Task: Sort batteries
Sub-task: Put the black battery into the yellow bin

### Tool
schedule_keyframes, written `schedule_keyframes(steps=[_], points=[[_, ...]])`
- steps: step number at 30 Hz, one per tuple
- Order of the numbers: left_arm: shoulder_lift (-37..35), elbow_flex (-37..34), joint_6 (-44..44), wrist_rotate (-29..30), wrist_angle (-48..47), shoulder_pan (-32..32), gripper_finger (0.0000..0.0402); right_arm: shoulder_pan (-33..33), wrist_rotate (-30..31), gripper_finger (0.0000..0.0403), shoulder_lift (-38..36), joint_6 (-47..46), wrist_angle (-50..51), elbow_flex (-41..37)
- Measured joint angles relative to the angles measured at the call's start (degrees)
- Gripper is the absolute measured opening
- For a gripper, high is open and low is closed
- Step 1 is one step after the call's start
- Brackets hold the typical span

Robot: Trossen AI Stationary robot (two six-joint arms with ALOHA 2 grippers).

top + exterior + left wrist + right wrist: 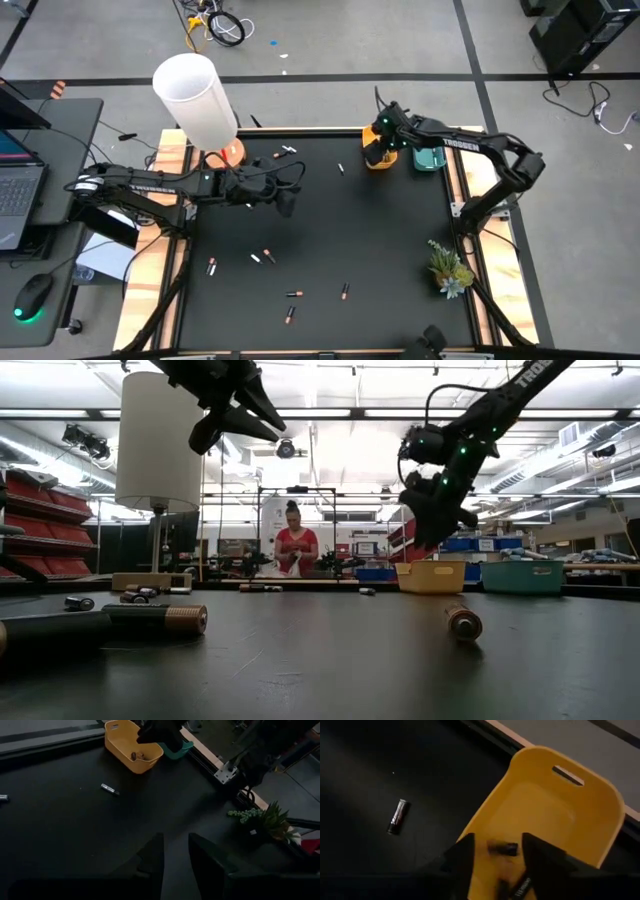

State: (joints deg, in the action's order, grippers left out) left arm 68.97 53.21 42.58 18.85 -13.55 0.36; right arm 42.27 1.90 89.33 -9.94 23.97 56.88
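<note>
Release is the step in hand. We see the right tool (495, 857) poised over the yellow tray (580, 815) at the far edge of the worktop (380, 250), its fingers parted with nothing between them. A dark battery (502, 848) shows in the gap, over the tray floor; we cannot tell whether it is falling or already lying there. The left wrist view shows more batteries (137, 755) in the same tray. A teal tray (430, 159) stands just beside the yellow one.

The left tool (175, 852) hangs above the worktop near the lamp (195, 98), fingers narrowly apart and holding nothing.

Loose batteries (262, 257) lie scattered on the worktop: several toward the near side, a few near the far edge, and one (397, 816) just beside the yellow tray.

To finish this step well, we advise:

1. Keep the right tool centred over the tray floor, clear of the rim, until the battery lies at rest.
2. Hold the fingers apart while lifting, so nothing is dragged back out.
3. Raise the tool straight up before any sideways travel; a swing at this height risks knocking the tray or its teal neighbour.
4. Take the battery beside the yellow tray next, as we judge it the shortest reach.
5. Check each battery's type before choosing a tray.
</note>
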Motion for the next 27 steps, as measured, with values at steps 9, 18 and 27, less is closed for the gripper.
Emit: schedule_keyframes(steps=[9,18,27], points=[[0.0,0.0,-0.1,-0.2,-0.1,0.0,0.0103,-4.6,-1.1,0.0224,-8.9,1.3,-0.7,0.0],[0.0,0.0,-2.1,1.0,0.4,0.0,0.0103,-15.4,-7.4,0.0187,-6.6,-9.9,-10.1,0.0],[-1.2,0.0,1.1,-3.1,-1.4,-1.0,0.0103,-22.4,-9.8,0.0161,1.8,-8.5,-17.3,4.3]])
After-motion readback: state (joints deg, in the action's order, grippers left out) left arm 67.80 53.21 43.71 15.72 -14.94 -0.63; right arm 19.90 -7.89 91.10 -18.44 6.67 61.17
